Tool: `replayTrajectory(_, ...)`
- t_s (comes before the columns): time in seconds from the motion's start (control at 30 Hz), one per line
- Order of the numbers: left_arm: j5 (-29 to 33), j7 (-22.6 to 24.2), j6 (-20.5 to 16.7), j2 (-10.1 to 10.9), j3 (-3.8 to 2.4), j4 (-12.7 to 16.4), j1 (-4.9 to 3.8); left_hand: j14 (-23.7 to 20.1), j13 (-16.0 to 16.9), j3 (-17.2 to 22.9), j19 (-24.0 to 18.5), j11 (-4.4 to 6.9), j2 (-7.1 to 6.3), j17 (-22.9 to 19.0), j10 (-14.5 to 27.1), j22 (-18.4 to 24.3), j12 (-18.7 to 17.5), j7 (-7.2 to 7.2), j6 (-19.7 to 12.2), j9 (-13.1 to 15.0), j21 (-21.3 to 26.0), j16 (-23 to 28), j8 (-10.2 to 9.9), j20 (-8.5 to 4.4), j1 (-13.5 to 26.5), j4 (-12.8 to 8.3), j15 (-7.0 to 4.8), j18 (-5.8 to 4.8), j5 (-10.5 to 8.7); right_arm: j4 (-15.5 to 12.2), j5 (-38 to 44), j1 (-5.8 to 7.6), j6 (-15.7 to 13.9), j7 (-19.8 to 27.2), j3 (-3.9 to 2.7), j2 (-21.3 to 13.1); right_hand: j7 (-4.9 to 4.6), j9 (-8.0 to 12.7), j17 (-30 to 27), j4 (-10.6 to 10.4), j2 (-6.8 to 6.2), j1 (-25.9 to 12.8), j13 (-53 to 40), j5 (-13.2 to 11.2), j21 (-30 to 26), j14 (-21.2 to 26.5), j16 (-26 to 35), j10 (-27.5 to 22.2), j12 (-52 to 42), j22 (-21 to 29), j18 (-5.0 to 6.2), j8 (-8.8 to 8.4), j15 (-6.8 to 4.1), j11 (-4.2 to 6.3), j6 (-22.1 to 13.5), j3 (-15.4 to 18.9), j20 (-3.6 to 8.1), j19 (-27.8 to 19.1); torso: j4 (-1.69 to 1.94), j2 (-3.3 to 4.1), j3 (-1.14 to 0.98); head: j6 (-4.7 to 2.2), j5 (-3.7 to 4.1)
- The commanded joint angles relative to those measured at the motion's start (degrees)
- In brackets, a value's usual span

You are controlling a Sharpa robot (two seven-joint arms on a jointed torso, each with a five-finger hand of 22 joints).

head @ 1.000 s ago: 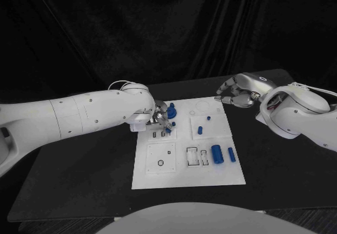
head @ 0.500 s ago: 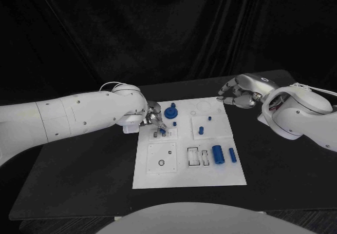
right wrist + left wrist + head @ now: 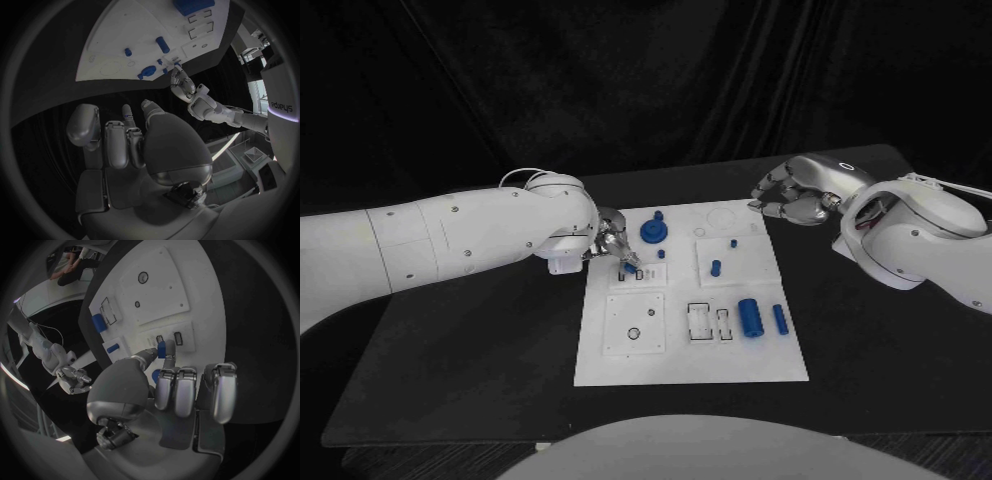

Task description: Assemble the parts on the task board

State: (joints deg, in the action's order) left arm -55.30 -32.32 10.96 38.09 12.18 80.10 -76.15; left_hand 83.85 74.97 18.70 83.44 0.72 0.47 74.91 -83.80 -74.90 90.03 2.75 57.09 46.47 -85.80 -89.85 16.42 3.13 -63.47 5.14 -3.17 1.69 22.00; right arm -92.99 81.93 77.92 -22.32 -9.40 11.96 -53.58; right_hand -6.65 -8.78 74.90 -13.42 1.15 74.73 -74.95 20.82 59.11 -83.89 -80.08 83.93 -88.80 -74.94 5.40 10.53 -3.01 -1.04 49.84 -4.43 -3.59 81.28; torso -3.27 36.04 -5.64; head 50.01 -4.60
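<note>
The white board (image 3: 689, 330) lies in the middle of the black table (image 3: 473, 350), long side running away from the robot. The left hand (image 3: 612, 244) hangs over the board's edge at about ten o'clock from its centre. In the left wrist view its thumb and a fingertip pinch a small blue peg (image 3: 162, 349) just above two little rectangular slots (image 3: 179, 338), while the other fingers (image 3: 224, 390) hang curled beside them. Whether the peg touches the board I cannot tell.

Just past that hand, at eleven o'clock on the board, stands a round blue knob (image 3: 655, 232). A short blue pin (image 3: 714, 267) sits near the centre, with a smaller blue stud (image 3: 731, 242) just beyond it toward one o'clock. At about four o'clock a thick blue cylinder (image 3: 749, 317) lies flat with a thinner blue rod (image 3: 779, 319) just beside it, both pointing along the board.

The right hand (image 3: 790, 198) hovers off the board's far corner at about one o'clock, above the bare table. Its fingers are curled in toward the palm and hold nothing, clearly so in the right wrist view (image 3: 134, 145).
</note>
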Motion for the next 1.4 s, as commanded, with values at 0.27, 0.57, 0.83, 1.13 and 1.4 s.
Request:
replayTrajectory(0.27,-0.11,0.02,-0.21,-0.18,-0.02,0.07,0.23,6.15,15.03,0.71,0.20,0.11,-0.04,15.09,-6.20,-9.16,-0.03,0.24,0.37,0.41,-0.07,-0.15,-0.68,-0.01,1.59,0.34,-0.20,0.26,-1.48,0.05,0.09,-0.17,0.73,-1.20,-0.05,-0.08,-0.08,0.08,2.25,-0.05,0.23,0.10,-12.95,0.20,-0.46,-3.23,0.33,4.17,0.26,-6.98,0.44,-0.25,0.34,-0.37,0.17,-0.11,0.11,-0.44,-0.20,-0.02,0.01,-0.01,-0.38)
replayTrajectory(0.57,-0.11,0.09,-0.26,-0.38,-0.01,0.02,0.66,6.15,15.03,0.63,0.34,0.01,0.27,15.09,-6.20,-9.32,-0.03,0.34,0.66,1.03,-0.06,-0.15,-1.30,0.07,3.38,1.41,-0.12,0.23,-4.66,0.10,0.09,-0.22,1.11,-1.19,-0.05,-0.03,-0.07,0.12,1.76,-0.13,0.31,0.06,-12.56,0.24,-1.18,-3.10,0.74,3.81,0.53,-6.80,0.57,-0.27,0.35,-0.36,0.18,-0.16,0.11,-0.65,-0.28,0.08,-0.06,-0.01,-0.63)
replayTrajectory(0.83,-0.11,0.08,-0.05,-0.61,-0.01,-0.06,1.03,6.15,15.03,0.53,0.33,-0.02,0.49,15.09,-6.20,-9.33,-0.03,0.38,0.72,1.23,-0.02,-0.15,-1.53,0.09,3.83,1.78,-0.09,0.24,-5.61,0.14,0.08,-0.28,1.41,-1.22,-0.05,0.05,-0.07,0.12,1.92,-0.13,0.32,0.06,-12.71,0.24,-1.09,-3.14,0.61,3.95,0.43,-6.82,0.55,-0.27,0.35,-0.36,0.18,-0.17,0.10,-0.62,-0.26,0.06,-0.03,-0.01,-0.76)
replayTrajectory(1.13,-0.11,0.06,0.03,-0.68,-0.01,-0.10,1.34,6.15,15.03,0.42,0.23,-0.06,0.64,15.09,-6.20,-9.26,-0.03,0.39,0.76,1.42,0.09,-0.15,-1.74,0.13,4.07,1.98,-0.05,0.27,-6.63,0.18,0.08,-0.30,1.59,-1.24,-0.05,0.06,-0.07,0.14,1.87,-0.17,0.34,0.04,-12.64,0.25,-1.17,-3.12,0.66,3.88,0.48,-6.80,0.56,-0.27,0.35,-0.36,0.19,-0.19,0.10,-0.64,-0.26,0.02,-0.05,-0.01,-0.77)
replayTrajectory(1.4,-0.11,0.17,-0.16,-0.89,-0.01,-0.18,1.58,6.15,15.03,0.35,0.22,-0.09,0.89,15.09,-6.20,-9.29,-0.03,0.44,0.78,1.61,0.12,-0.15,-1.97,0.16,4.23,2.17,-0.01,0.28,-7.69,0.24,0.08,-0.34,1.64,-1.20,-0.05,0.15,-0.07,0.14,1.87,-0.17,0.34,0.04,-12.64,0.25,-1.17,-3.12,0.66,3.88,0.48,-6.80,0.56,-0.27,0.35,-0.36,0.19,-0.19,0.10,-0.64,-0.30,0.00,-0.09,-0.01,-0.84)
